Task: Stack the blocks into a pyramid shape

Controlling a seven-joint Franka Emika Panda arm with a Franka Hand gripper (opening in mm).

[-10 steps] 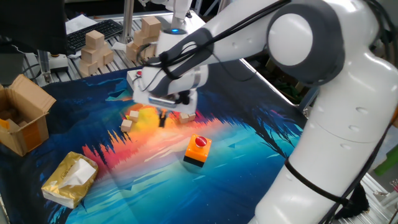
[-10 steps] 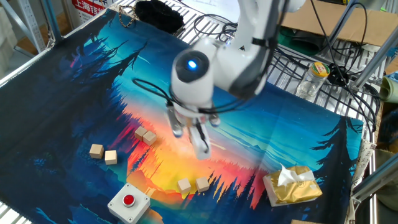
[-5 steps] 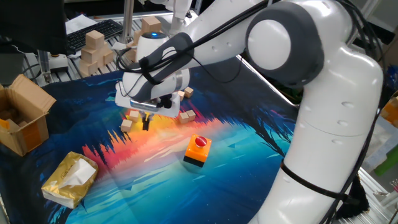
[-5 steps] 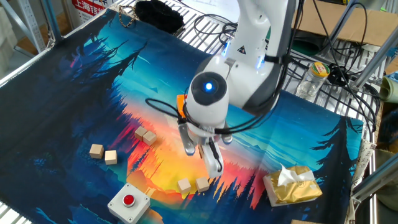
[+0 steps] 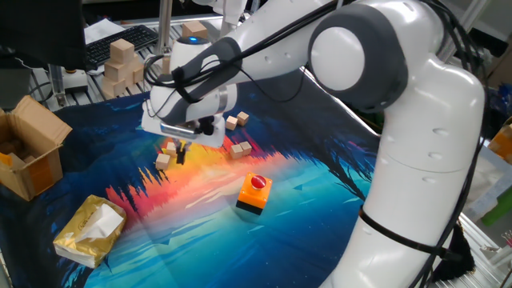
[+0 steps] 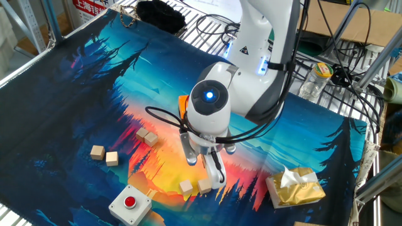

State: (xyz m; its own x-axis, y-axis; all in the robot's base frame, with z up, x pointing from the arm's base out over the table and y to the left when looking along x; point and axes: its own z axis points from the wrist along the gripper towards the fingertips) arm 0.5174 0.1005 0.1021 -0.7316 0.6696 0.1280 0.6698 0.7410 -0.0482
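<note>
**Gripper low over a pair of small cubes**

The jaws are shut with nothing between them; the gripper (image 6: 204, 168) hangs fingers-down just above the printed cloth, its dark fingertips (image 5: 181, 152) near two of the blocks. In the other fixed view one pale finger (image 6: 217, 171) reaches down almost to the nearer pair of blocks (image 6: 195, 186), which sit side by side, slightly apart, at about 6 o'clock from the gripper. Whether the finger touches the block I cannot tell.

The blocks are tiny plain cubes of light-tan wood with crisp edges and a matt face. A second pair (image 6: 147, 136) lies at about 9 o'clock from the gripper, close together. A third pair (image 6: 104, 154) lies farther out, toward 8 o'clock, the two cubes slightly apart. All lie flat on the cloth; none is stacked on another.

The cloth (image 6: 81, 81) is smooth fabric printed in deep blue with an orange and red glow across the middle. A white button box (image 6: 129, 204) with a round red button sits at about 8 o'clock from the gripper. An orange button box (image 5: 254, 194), square with a black base, stands at 4 o'clock from the gripper in the one fixed view. A crumpled gold foil packet (image 6: 295, 186) with white tissue lies at 3 o'clock. The arm (image 5: 376, 96) is glossy white with rounded grey joints.
</note>
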